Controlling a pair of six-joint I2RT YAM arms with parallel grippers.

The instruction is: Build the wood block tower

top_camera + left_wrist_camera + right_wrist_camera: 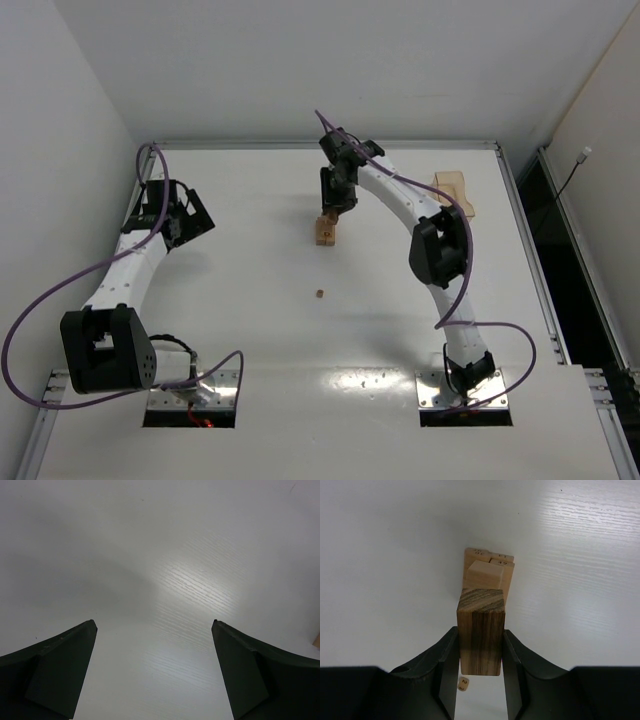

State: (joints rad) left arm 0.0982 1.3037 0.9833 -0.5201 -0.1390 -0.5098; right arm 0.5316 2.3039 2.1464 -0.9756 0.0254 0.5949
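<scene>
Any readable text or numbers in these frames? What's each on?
"2": tiny light wooden cube seen below the right gripper; mark under it unclear.
Dark printed numbers on the ends of the stacked light wooden planks: too blurred to read.
Striped dark-grained wooden block in that gripper: none.
Top and left wrist views: none.

Low pale-wood tower mid-table, darker grained block held upright near it (tiny numbered cube apart)

right gripper centre top, directly over wood block stack | tiny cube alone mid-frame | left gripper upper left
</scene>
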